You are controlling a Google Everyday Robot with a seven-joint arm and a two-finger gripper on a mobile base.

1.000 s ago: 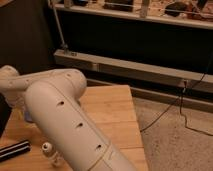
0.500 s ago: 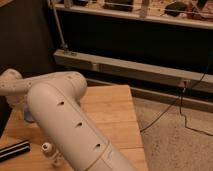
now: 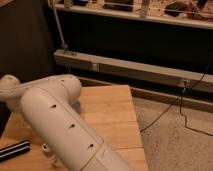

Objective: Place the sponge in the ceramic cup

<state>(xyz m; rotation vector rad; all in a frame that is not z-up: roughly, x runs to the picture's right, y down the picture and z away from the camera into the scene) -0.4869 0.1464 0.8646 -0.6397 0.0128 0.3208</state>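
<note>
White plastic fills the lower left of my view: my own thick, hole-dotted arm [image 3: 55, 125] climbs from the bottom edge to a rounded joint, then bends away towards the left edge. That's the trouble, because it hides exactly what I need. My pincer is nowhere in sight. It lies somewhere past that bend, behind the arm or off the left edge, so I cannot tell whether it is spread or closed, loaded or bare.

It's the same story for the small flat blue sponge and the blue-grey ceramic cup. Neither shows on the visible part of the pale wooden table [image 3: 107, 115], so if they are on it, they sit hidden behind my arm, on the left.

One hint: a dim blue-grey patch [image 3: 75, 106] right against the rounded joint, but I cannot say whether it is shadow or cup. Low on the left are a dark flat bar [image 3: 12, 150] and a little white knob [image 3: 47, 148], and I cannot make out what they are.

So which way the sponge lies from the pincer, or whether it already sits in the cup, stays unsettled. My judgement is that the action is on the table's left side, behind my arm.
</note>
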